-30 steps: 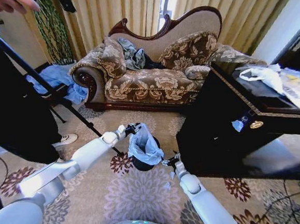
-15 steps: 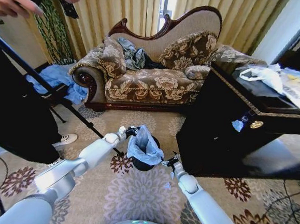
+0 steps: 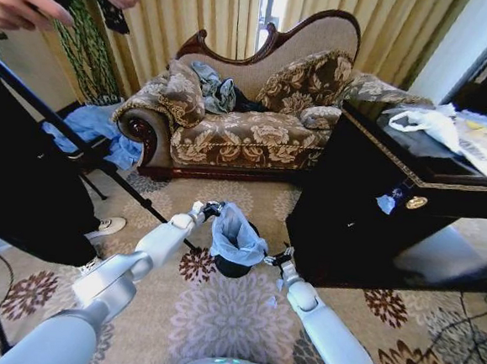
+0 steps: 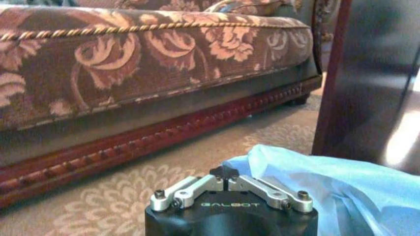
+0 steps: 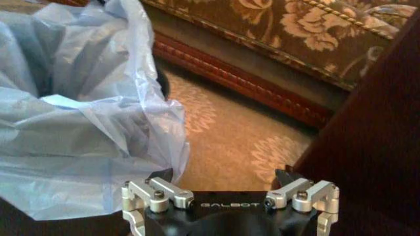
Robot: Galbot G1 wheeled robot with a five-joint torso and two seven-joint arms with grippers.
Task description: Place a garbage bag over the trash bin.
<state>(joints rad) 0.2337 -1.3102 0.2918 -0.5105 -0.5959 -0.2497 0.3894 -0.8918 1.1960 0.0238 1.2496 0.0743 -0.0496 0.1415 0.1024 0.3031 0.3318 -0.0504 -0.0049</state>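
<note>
- The garbage bag [image 3: 236,238] sits stuffed in the trash bin [image 3: 232,268] at centre of the carpet [image 3: 216,315], its pale blue top puffed up above the rim, mouth open.
- Left pincer [image 3: 212,208] is at the bag's 10 o'clock edge, fingers pinched closed right against the plastic.
- Right pincer [image 3: 276,258] is at about 4 o'clock, jaws spread wide, just beside the bag.
- Sofa [image 3: 248,123] at 12, dark counter [image 3: 394,202] at 3.

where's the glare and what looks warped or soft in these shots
Head view: wide-angle bending at the edges, bright window behind the sofa. Left wrist view: glare on the dark cabinet, soft overall. Right wrist view: bag lit and sharp, carpet behind softer.
</note>
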